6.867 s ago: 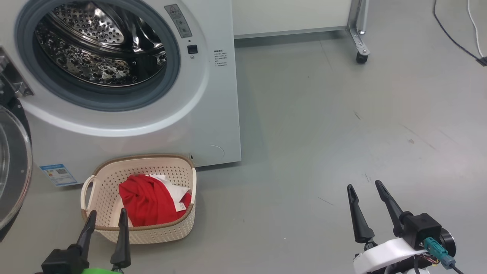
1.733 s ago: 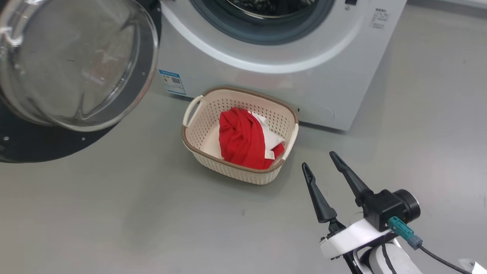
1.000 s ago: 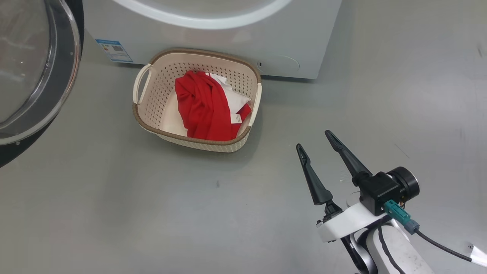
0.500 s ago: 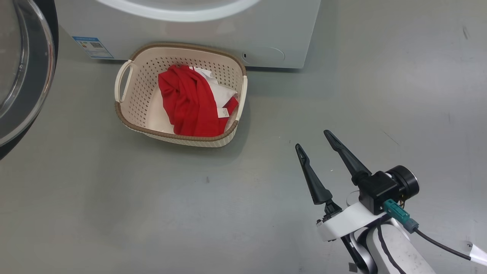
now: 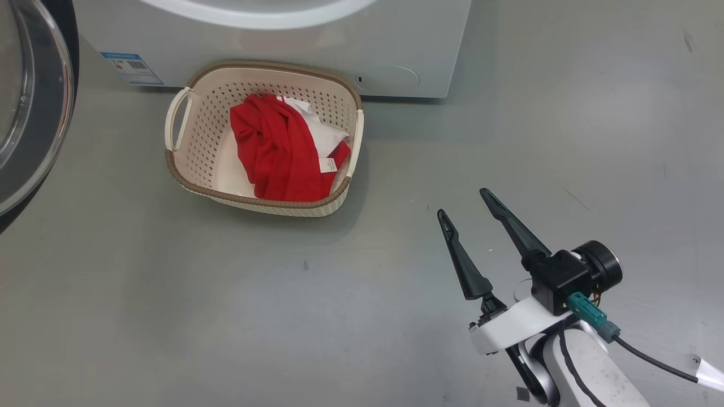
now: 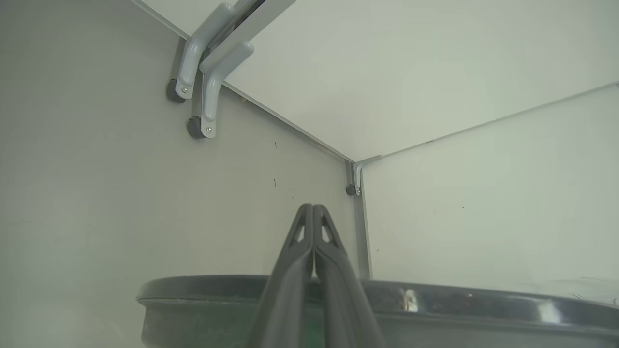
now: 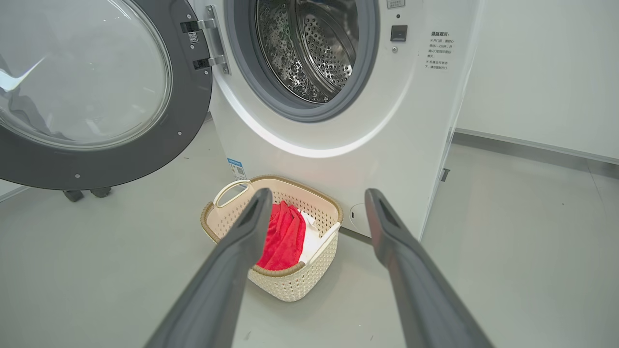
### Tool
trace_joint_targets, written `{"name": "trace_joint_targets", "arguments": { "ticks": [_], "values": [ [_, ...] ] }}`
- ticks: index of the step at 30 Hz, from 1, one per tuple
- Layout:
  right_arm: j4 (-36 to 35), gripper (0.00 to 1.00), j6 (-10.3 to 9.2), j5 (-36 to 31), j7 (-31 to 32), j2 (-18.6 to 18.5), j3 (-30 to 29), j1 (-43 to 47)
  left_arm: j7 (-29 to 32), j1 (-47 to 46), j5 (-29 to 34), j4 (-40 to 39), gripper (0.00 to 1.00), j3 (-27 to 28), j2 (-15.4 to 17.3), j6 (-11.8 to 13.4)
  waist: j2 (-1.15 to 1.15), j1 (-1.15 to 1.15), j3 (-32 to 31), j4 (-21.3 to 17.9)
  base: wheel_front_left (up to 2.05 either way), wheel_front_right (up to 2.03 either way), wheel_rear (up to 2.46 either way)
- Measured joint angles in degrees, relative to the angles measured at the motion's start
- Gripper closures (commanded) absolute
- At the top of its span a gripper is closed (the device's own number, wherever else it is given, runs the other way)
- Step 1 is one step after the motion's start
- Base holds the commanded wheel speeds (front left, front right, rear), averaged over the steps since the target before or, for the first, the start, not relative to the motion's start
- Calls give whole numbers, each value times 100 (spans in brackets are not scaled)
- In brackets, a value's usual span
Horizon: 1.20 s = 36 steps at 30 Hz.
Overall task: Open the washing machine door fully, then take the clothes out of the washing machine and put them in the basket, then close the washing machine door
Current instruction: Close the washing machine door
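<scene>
One washing machine (image 7: 411, 121), one washing machine door (image 7: 191, 111), one basket (image 7: 290, 285), one red garment (image 7: 283, 237)

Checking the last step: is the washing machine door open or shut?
Open: the washing machine door stands swung wide aside, the drum exposed.

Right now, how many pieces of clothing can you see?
1: a red garment with a white part, lying in the basket in front of the washing machine. The drum looks empty, but its lower front is hidden.
</scene>
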Motion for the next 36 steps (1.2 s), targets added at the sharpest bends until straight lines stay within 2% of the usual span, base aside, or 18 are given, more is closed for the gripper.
{"name": "trace_joint_targets", "arguments": {
  "ticks": [6, 21, 32, 36],
  "values": [
    [4, 0, 0, -8, 0, -4, 3, -12, 104, -249, -137, 263, 100, 177, 24, 1, 0, 0, 5, -18, 0, 0, 0],
    [27, 0, -9, -18, 0, -34, 27, -79, 315, -441, -47, 770, 100, 54, 244, 2, 0, 0, -9, -51, 0, 0, 0],
    [57, 0, -13, -18, 0, -44, 27, -80, 1002, -515, -49, 878, 100, -256, 346, 42, 0, 0, -53, -19, 0, 0, 0],
    [87, 0, -14, -16, 0, -49, 16, -82, 1369, -515, -34, 962, 100, -454, 294, -43, 0, 0, -92, 13, 0, 0, 0]
  ]
}}
